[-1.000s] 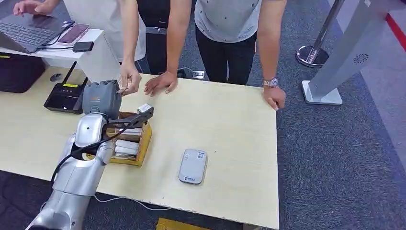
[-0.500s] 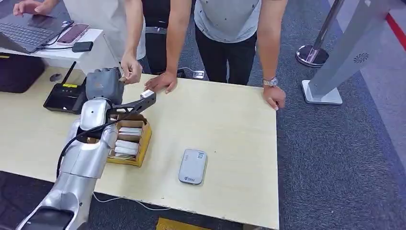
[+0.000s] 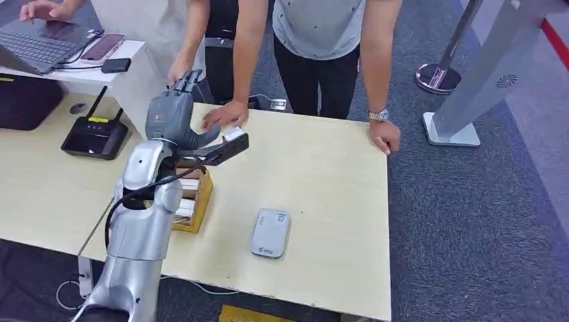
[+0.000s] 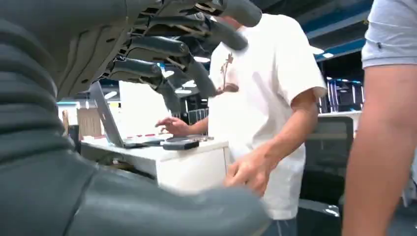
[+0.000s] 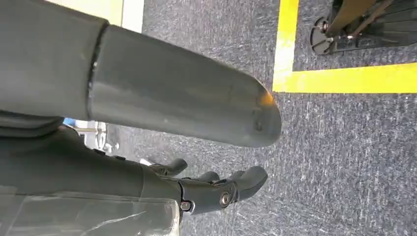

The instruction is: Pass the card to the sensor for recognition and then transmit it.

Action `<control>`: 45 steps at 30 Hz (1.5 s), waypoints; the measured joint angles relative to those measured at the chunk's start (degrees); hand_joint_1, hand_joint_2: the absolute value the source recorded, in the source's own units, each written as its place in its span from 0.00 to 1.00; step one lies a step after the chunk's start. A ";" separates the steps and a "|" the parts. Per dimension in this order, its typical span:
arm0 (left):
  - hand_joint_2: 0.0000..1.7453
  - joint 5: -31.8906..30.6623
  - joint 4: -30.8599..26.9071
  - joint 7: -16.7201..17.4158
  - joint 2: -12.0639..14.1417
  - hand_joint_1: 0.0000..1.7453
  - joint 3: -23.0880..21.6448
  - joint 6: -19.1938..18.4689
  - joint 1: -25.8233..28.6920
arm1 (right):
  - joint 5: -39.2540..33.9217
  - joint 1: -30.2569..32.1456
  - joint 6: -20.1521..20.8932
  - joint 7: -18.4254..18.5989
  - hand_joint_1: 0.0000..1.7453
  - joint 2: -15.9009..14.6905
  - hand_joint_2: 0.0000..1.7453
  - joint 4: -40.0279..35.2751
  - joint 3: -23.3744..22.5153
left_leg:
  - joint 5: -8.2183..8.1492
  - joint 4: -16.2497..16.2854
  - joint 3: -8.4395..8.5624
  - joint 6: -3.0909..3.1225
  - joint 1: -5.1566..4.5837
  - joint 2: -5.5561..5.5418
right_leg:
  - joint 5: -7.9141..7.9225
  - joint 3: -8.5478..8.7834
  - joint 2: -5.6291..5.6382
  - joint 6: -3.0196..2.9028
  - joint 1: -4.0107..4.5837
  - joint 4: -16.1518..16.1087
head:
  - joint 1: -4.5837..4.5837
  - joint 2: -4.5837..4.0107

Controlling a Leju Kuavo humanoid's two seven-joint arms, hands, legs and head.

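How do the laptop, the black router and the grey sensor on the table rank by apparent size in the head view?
1. laptop, although the picture edge cuts it.
2. black router, although it is farther from the camera than the sensor.
3. grey sensor.

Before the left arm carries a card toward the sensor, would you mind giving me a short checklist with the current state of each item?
1. Card held: the left hand is open, with no card to be seen in it. Not ok.
2. Sensor free: it lies flat on the table with nothing on it. Ok.
3. Path clear: a person's hand rests on the table near the left hand. Not ok.
4. Card box undisturbed: it sits upright under the forearm. Ok.
5. Right hand out of the way: it hangs over the floor, holding nothing. Ok.
6. Card face orientation: cannot tell.
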 joint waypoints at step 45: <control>1.00 -1.62 -13.23 13.93 15.63 0.00 -14.93 -10.41 29.61 | -4.50 0.12 -1.07 0.39 0.00 -0.92 0.00 0.00 -3.91 | 0.00 -0.04 0.00 -0.01 0.05 0.01 | -0.02 -0.05 -0.01 -0.02 0.01 0.00 | -0.02 0.00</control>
